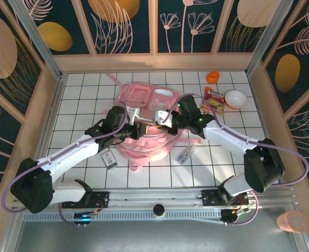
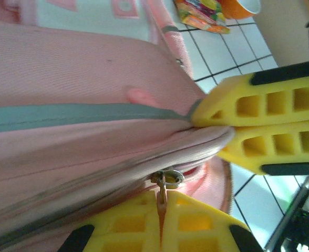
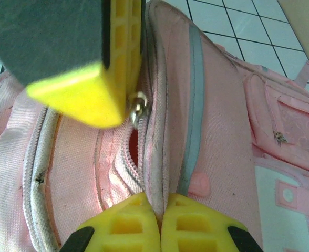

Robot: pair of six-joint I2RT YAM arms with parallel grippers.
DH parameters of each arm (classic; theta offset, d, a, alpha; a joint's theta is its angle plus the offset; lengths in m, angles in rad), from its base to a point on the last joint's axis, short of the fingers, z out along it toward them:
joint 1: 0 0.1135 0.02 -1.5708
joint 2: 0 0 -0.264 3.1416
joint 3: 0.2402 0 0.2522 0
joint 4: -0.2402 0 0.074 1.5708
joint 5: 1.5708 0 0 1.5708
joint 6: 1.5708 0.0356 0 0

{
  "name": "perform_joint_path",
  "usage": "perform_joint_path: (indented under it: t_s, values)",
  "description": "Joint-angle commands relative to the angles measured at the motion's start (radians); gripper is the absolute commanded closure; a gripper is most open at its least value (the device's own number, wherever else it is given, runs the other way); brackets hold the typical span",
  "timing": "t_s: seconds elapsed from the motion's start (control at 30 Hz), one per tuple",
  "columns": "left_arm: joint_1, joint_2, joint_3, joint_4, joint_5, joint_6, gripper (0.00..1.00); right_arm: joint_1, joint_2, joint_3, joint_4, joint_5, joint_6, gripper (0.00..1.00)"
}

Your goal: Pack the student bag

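Observation:
The student bag point(image 1: 145, 97) lies pale pink in the middle of the tiled table, its zip partly open with something red showing inside. My left gripper point(image 1: 137, 124) point(image 2: 162, 198) is shut on the zip pull point(image 2: 164, 190), just below the metal slider point(image 3: 138, 108). My right gripper point(image 1: 163, 119) point(image 3: 160, 208) is shut on the bag's rim fabric point(image 3: 155, 131) beside the zip opening. In the left wrist view its yellow fingers point(image 2: 265, 105) pinch that edge at the right, close to the slider. The two grippers face each other over the bag's middle.
An orange object point(image 1: 213, 77), a colourful snack packet point(image 1: 214, 100) and a white bowl point(image 1: 236, 98) lie at the back right. A small card point(image 1: 109, 159) and a clear packet point(image 1: 184, 156) rest near the bag's front. Pink straps trail toward the near edge.

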Motion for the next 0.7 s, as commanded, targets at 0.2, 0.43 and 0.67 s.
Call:
perform_joint_path:
  t_s: [0.2,0.43,0.67]
  values:
    - [0.235,-0.086,-0.066,-0.141,-0.153,0.112,1.0,-0.143,-0.11,0.021,-0.07,-0.169,-0.078,1.0]
    - [0.258,-0.078,-0.044,-0.048,0.128,0.195,1.0,-0.125,-0.106,0.037,-0.054,-0.094,0.107,0.65]
    - [0.257,-0.075,-0.011,-0.04,0.246,0.232,1.0,0.096,-0.12,0.017,0.043,0.188,0.289,0.44]
